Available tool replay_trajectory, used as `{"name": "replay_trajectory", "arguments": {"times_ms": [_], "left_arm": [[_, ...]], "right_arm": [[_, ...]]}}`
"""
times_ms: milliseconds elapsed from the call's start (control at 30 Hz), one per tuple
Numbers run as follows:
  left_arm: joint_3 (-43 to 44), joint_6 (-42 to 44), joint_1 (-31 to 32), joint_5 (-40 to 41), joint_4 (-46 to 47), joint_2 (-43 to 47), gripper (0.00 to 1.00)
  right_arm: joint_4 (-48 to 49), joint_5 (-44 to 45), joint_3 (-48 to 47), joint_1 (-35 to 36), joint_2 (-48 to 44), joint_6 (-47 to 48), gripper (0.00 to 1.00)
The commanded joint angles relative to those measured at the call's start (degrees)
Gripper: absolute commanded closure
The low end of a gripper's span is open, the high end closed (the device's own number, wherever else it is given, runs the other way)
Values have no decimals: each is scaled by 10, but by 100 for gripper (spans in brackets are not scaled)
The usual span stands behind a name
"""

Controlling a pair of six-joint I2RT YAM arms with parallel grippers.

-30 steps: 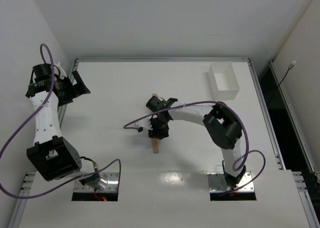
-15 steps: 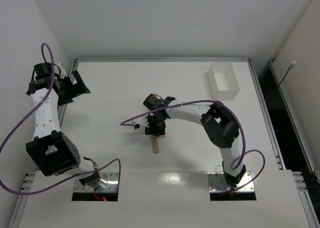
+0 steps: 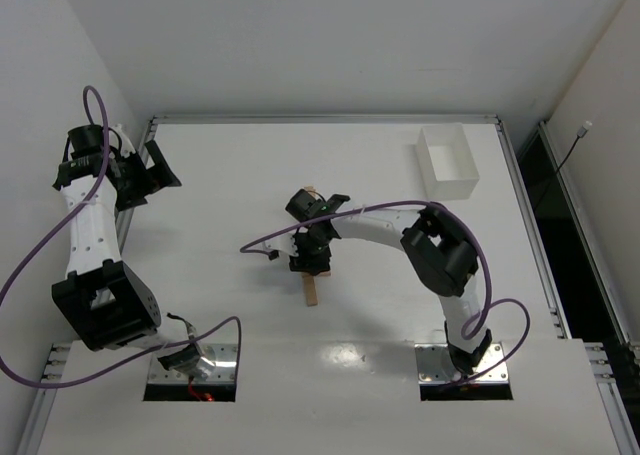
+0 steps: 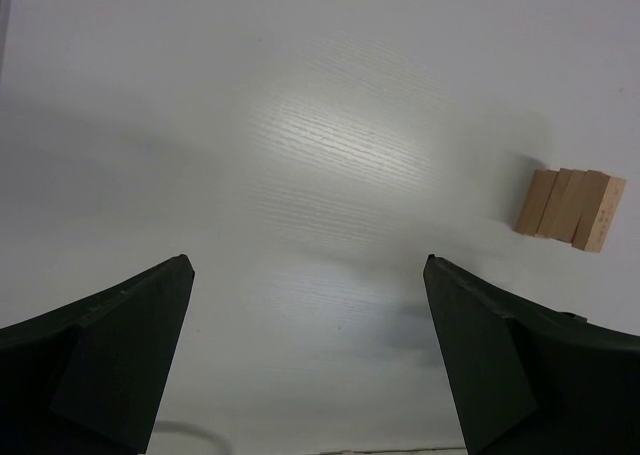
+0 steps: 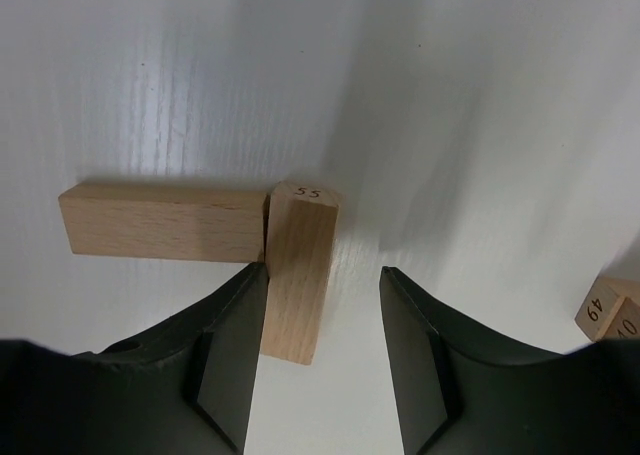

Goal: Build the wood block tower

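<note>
Two wood blocks lie on the white table in an L in the right wrist view: one lies crosswise (image 5: 165, 223), and one marked 55 (image 5: 300, 275) butts against its end. My right gripper (image 5: 323, 271) is open around the block marked 55, its left finger touching the block and its right finger apart from it. In the top view this gripper (image 3: 311, 250) is at mid-table, with a block (image 3: 311, 291) sticking out on the near side. A short row of blocks (image 4: 570, 207) shows in the left wrist view. My left gripper (image 4: 308, 260) is open and empty at the far left (image 3: 160, 170).
A white rectangular bin (image 3: 473, 161) stands at the back right. A block marked 49 (image 5: 610, 310) shows at the right edge of the right wrist view. A block end (image 3: 308, 189) shows just beyond the right gripper. A purple cable loops beside each arm.
My right gripper has shifted a little to the left. The left arm has barely moved.
</note>
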State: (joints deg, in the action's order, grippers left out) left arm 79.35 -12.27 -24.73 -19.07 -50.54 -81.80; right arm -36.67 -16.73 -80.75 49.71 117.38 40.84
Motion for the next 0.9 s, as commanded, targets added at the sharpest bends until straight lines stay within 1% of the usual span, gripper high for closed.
{"name": "replay_trajectory", "arguments": {"times_ms": [0,533,833,867], "left_arm": [[22,5,-1,-8,4,0,0],[22,5,-1,-18,4,-6,0],[22,5,-1,-18,4,-6,0],[22,5,-1,-18,4,-6,0]], "right_arm": [[-4,-20,3,5,-33,-1,54],[-10,-15,9,5,-38,-1,55],[12,33,14,21,-15,-8,55],[12,33,14,21,-15,-8,57]]}}
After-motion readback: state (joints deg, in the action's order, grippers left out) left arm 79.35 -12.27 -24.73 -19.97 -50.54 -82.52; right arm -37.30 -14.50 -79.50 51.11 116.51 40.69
